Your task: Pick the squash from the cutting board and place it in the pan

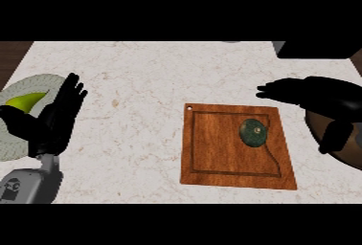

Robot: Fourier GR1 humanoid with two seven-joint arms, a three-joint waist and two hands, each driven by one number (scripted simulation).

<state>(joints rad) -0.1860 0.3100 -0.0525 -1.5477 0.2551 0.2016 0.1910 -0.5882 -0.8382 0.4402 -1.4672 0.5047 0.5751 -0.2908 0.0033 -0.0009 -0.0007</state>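
Squash [254, 132] lying near the cutting board's [219, 158] right edge, unheld, right hand [311, 93] open-fingered over the pan [350, 153] at the counter's [141, 72] right edge, probably poised to reach; left hand [60, 115] resting open

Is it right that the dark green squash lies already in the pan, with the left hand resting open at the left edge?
Not quite. The head view shows the dark green squash lying on the wooden cutting board, not in the pan. The rest holds: the left hand rests open at the left edge.
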